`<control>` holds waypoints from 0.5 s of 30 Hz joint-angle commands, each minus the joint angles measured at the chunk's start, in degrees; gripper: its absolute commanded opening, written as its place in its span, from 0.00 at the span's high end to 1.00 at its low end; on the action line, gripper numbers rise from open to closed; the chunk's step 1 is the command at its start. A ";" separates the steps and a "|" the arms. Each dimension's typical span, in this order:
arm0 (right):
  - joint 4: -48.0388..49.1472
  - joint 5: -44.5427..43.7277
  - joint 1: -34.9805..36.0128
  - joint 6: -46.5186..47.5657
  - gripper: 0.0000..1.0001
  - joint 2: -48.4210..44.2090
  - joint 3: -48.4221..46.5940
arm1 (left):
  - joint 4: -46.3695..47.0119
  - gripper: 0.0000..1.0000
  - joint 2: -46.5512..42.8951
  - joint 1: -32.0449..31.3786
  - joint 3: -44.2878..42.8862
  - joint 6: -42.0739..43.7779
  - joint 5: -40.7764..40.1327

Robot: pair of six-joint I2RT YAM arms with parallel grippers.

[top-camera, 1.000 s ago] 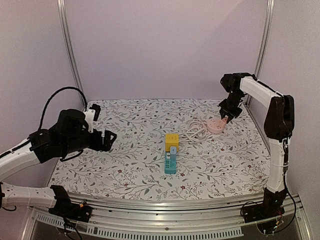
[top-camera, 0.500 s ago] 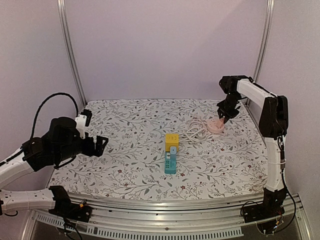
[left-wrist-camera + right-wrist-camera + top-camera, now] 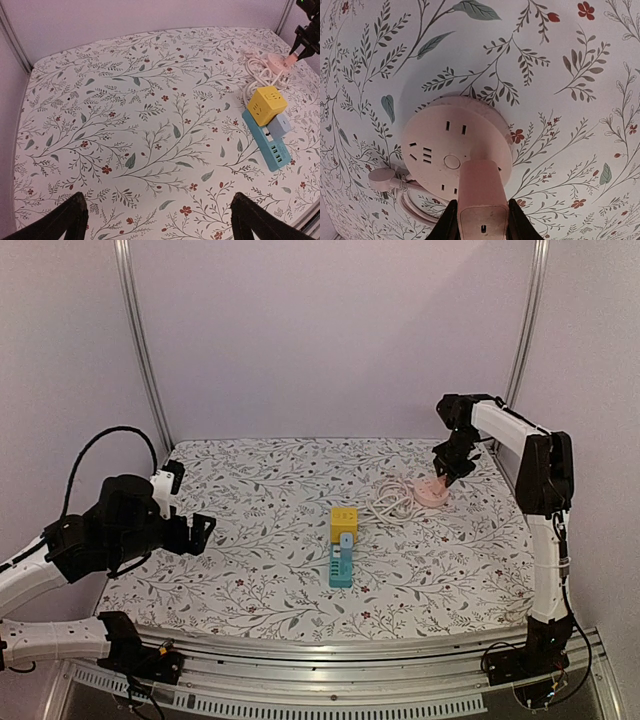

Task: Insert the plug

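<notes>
R gripper [image 3: 481,220] is pinched narrow on the pink plug [image 3: 481,192], w/ one finger on each flat side. The plug's long axis runs straight out along the fingers, pointing down at the top face of the round pink socket hub [image 3: 440,142].

The plug's far end overlaps the hub's near-right edge, just short of the centre button. The prongs are hidden under the plug body, so it can't be told whether they've met a slot or sit above the face. The open slot pairs lie further out and to the left of the tip. Judgement: the seat turns on lining up the prongs w/ a slot pair, then pushing along that same axis. Some twist may be needed, since the slots sit at diff angles round the disc.

The white cord [image 3: 387,177] is coiled beside the hub, to the left of the fingers and clear of the plug.

Further off, well apart, are the yellow cube adapter [image 3: 344,519] and the blue power strip [image 3: 341,567], touching each other.

Farthest is the L gripper [image 3: 157,210], jaws spread wide, holding nothing, across the mat. R arm is the one on the job.
</notes>
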State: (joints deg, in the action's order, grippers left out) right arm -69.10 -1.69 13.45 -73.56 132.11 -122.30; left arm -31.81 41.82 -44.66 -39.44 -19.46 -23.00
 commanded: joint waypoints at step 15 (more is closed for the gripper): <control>-1.88 -3.19 -0.53 -7.48 1.00 0.93 3.30 | -0.64 0.01 -0.20 0.72 0.68 0.77 0.06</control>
State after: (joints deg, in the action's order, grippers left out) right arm -67.85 -2.09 13.32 -77.76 132.00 -120.99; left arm -32.05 41.85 -44.66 -39.44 -19.42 -22.98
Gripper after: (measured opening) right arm 0.274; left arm 0.994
